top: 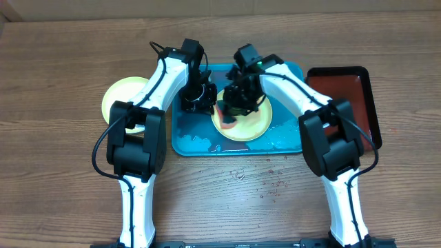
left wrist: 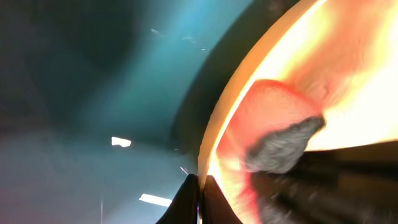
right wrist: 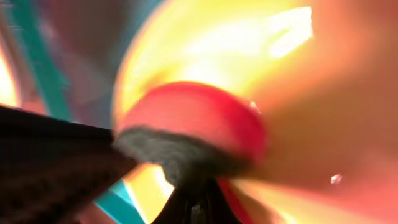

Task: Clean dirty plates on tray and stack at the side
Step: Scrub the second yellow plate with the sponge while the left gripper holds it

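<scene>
A pale yellow-green plate [top: 253, 124] lies on the teal tray [top: 189, 141]. My left gripper [top: 209, 103] is shut on the plate's left rim; the left wrist view shows its jaws [left wrist: 200, 193] pinching the rim of the plate [left wrist: 348, 74]. My right gripper [top: 231, 110] is shut on a red sponge with a grey scouring face [right wrist: 193, 118] and presses it on the plate's left part. The sponge also shows in the left wrist view [left wrist: 273, 124]. A second pale yellow plate [top: 120, 96] lies on the table left of the tray. The white plate is out of view.
A dark red tray with a black rim [top: 344, 96] sits right of the teal tray. Wet patches lie on the teal tray's front part [top: 207, 143]. Small red specks [top: 270, 182] dot the wooden table in front of the tray.
</scene>
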Controlling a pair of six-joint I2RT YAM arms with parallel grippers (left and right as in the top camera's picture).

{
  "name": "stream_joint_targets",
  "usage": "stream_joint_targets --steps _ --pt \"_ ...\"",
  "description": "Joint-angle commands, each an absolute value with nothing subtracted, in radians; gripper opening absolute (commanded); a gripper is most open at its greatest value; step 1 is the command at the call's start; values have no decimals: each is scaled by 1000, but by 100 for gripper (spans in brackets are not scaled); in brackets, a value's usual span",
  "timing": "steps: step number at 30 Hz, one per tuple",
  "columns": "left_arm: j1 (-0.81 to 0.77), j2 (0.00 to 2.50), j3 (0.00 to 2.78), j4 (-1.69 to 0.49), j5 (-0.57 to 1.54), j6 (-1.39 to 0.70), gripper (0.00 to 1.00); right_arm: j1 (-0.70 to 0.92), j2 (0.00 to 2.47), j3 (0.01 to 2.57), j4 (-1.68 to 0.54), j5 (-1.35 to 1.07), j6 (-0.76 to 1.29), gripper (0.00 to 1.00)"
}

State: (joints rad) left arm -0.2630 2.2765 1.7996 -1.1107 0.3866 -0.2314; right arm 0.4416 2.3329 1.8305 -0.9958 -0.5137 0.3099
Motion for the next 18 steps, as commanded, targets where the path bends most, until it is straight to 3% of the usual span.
stream_joint_targets --steps 1,7,18 --pt "-273 2270 1808 -1114 414 -205 4 363 2357 1842 -1063 -313 307 4" --pt "-273 2270 1808 -1114 408 -205 4 266 2357 1842 -1162 -130 284 4" --pt "-273 2270 1808 -1127 392 -202 4 236 2357 1842 -1058 -147 292 4"
